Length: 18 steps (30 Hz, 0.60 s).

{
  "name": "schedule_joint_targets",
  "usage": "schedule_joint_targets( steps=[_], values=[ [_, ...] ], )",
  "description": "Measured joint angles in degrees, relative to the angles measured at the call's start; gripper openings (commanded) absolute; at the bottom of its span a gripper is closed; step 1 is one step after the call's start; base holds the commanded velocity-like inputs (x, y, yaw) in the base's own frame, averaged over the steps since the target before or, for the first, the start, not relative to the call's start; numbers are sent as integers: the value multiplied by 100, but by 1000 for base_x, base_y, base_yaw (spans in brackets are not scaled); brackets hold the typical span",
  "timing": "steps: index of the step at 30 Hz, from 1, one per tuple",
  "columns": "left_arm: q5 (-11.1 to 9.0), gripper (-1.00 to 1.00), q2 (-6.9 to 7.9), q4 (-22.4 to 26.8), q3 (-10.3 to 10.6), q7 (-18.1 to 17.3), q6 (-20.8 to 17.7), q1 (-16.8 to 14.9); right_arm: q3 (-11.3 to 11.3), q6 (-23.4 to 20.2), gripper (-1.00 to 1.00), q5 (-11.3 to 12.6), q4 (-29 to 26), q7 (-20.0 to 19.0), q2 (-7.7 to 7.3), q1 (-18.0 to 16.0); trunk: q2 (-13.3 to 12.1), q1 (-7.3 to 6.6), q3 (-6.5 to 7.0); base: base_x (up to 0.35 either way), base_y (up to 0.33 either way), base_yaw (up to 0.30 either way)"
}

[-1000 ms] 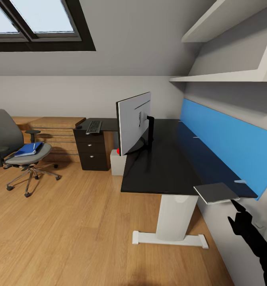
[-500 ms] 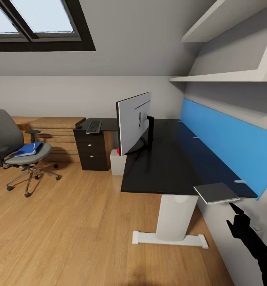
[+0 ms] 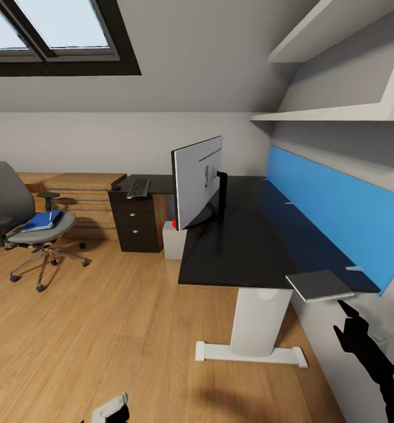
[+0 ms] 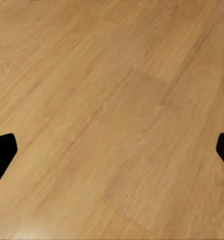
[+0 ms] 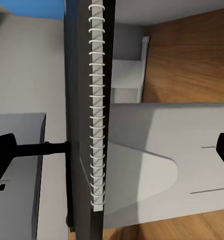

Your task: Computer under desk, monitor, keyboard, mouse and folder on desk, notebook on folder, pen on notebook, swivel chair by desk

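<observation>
The monitor [image 3: 198, 181] stands on the black desk [image 3: 238, 247]. A grey spiral notebook [image 3: 320, 285] lies on the desk's near right corner, its wire spine [image 5: 96, 115] seen edge-on in the right wrist view. My right gripper [image 3: 339, 317] hangs open just below and in front of that corner, its fingertips [image 5: 1, 150] spread wide on either side of the notebook edge. The keyboard [image 3: 138, 187] and mouse [image 3: 117, 188] lie on the dark drawer cabinet [image 3: 135, 226]. A blue folder [image 3: 42, 220] rests on the swivel chair [image 3: 26, 229]. The white computer [image 3: 174, 238] stands under the desk. My left gripper [image 4: 112, 150] is open over bare floor.
The desk's white leg and foot [image 3: 252, 346] stand close in front of me. A blue wall panel [image 3: 337, 217] runs behind the desk, with white shelves [image 3: 332, 111] above. Low wooden steps [image 3: 79, 194] sit behind the chair. Open wooden floor [image 3: 103, 329] lies between chair and desk.
Part of my left arm has come into view at the bottom of the head view. My right gripper has dropped slightly below the notebook corner.
</observation>
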State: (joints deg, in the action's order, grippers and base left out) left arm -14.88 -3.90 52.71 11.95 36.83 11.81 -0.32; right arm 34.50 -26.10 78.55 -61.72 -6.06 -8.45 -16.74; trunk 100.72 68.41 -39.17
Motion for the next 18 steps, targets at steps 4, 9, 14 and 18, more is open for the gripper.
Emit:
schedule_joint_targets(
  steps=[4, 9, 14, 18],
  values=[
    [-52, 100, 1, 1230, 7, -10, -1315, 0, -1, 0, 100, -2, 0, 0, 0, 0, 0, 0, 0, 0, 0, 0],
    [-68, 100, -10, 2164, 8, -11, -2375, 0, -1, 0, 100, -2, 0, 0, 2, 0, 0, 0, 0, 0, 0, 0],
    [-70, 100, -41, 2902, 15, -14, -3121, 0, -7, 0, 100, -2, 0, 0, 2, 0, 0, 0, 0, 0, 0, 0],
    [-127, 100, -92, 3201, 27, -15, -3331, 0, -9, 0, 100, -1, 0, 0, 3, 0, 0, 0, 0, 0, 0, 0]
  ],
)
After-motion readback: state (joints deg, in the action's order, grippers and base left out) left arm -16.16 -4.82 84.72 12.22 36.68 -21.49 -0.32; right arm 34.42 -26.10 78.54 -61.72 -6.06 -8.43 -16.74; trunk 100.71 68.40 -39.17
